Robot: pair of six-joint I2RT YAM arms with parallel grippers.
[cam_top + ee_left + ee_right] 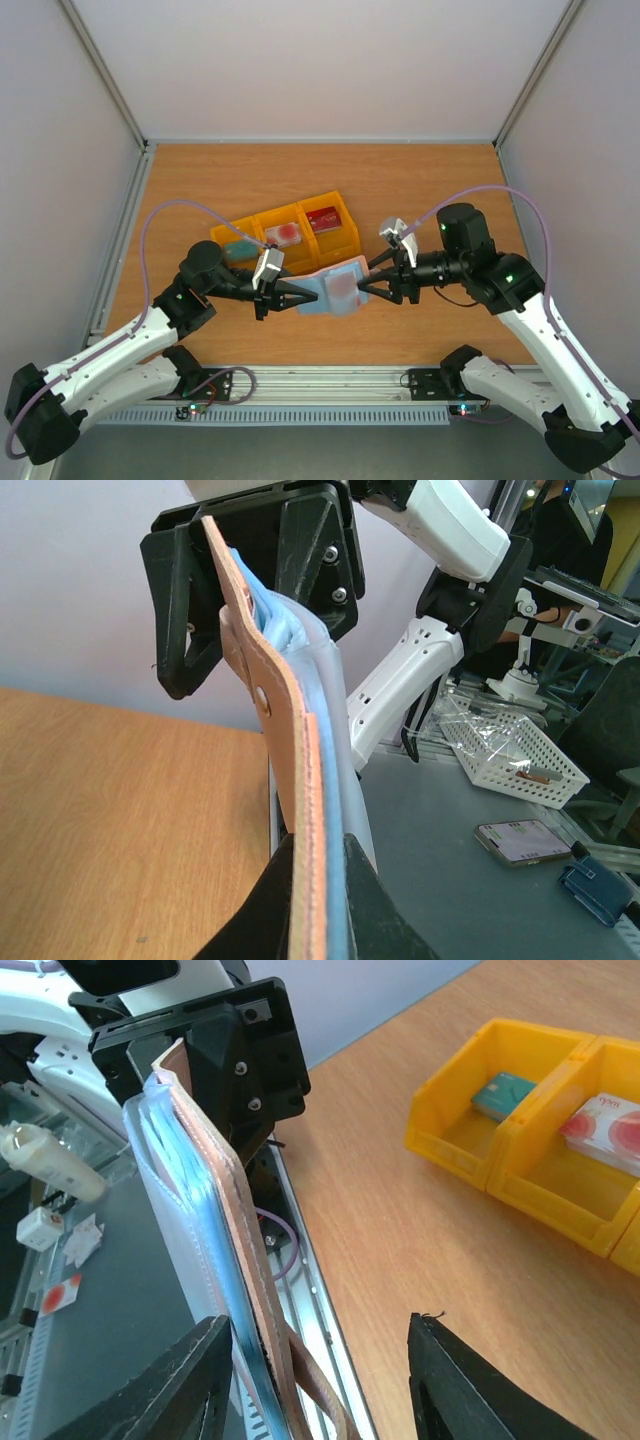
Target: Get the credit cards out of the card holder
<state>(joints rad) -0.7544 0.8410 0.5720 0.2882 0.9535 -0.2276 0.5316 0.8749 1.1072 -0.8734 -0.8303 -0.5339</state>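
The card holder [335, 288] is held in the air above the table [420, 190], between the two grippers and just in front of the yellow tray [340, 243]. Seen from above, its pale blue inner side is shown.

The left gripper [292, 297] is clamped on the left edge of the holder, with both fingers pressed against it. The right gripper [368, 285] is placed around the opposite edge with its jaws standing apart. The holder lies against one finger [190, 1380], and a wide gap is left to the other.

One card is lodged in each tray compartment. In the overhead view, the teal card [240, 248] is at the left, the whitish-pink card [283, 235] in the middle and the dark red card [324, 220] at the right.
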